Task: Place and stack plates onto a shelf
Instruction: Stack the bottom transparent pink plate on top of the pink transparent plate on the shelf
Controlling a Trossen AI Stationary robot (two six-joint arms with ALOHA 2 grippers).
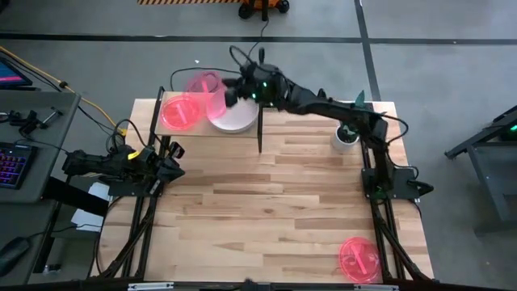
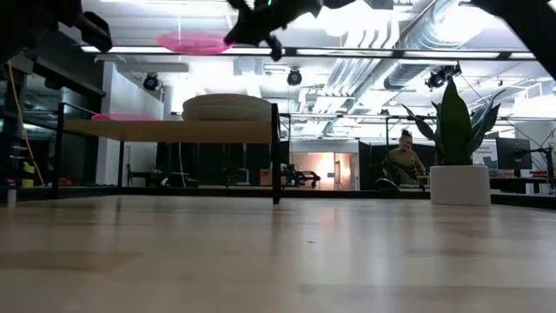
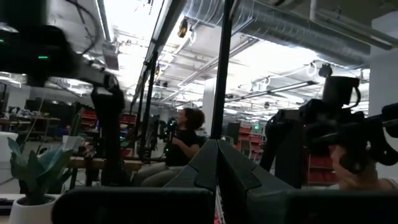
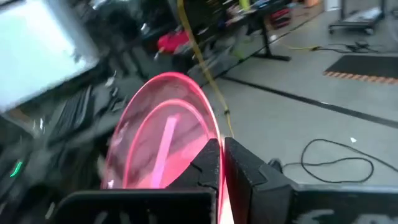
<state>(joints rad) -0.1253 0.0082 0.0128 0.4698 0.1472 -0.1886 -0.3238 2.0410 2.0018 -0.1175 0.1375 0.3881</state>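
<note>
My right gripper (image 1: 234,89) reaches over the far left part of the table and is shut on a translucent pink plate (image 1: 203,84) with a ridge across it, held high above the shelf (image 2: 174,130). On the wooden shelf board (image 1: 198,133) a second pink plate (image 1: 179,111) lies flat beside a stack of pale plates (image 1: 234,117). In the low view the held plate (image 2: 193,41) hovers above that stack (image 2: 228,107). A third pink plate (image 1: 358,259) lies flat near the table's near right corner. My left gripper (image 1: 174,166) waits shut at the table's left edge. My right gripper (image 4: 222,155) pinches the pink plate's rim (image 4: 213,127) between its two fingers (image 4: 245,171), on the plate's edge toward the table's right. The fingers come roughly level from the right. The plate (image 4: 165,137) is lifted clear and lies almost level above the shelf.
A small white pot with a green plant (image 1: 346,137) stands at the table's far right, under my right arm. Black shelf posts (image 1: 260,129) rise at the board's corners. Bare plank tabletop (image 1: 275,210) spreads across the middle and near side. A person (image 2: 404,156) sits in the room behind.
</note>
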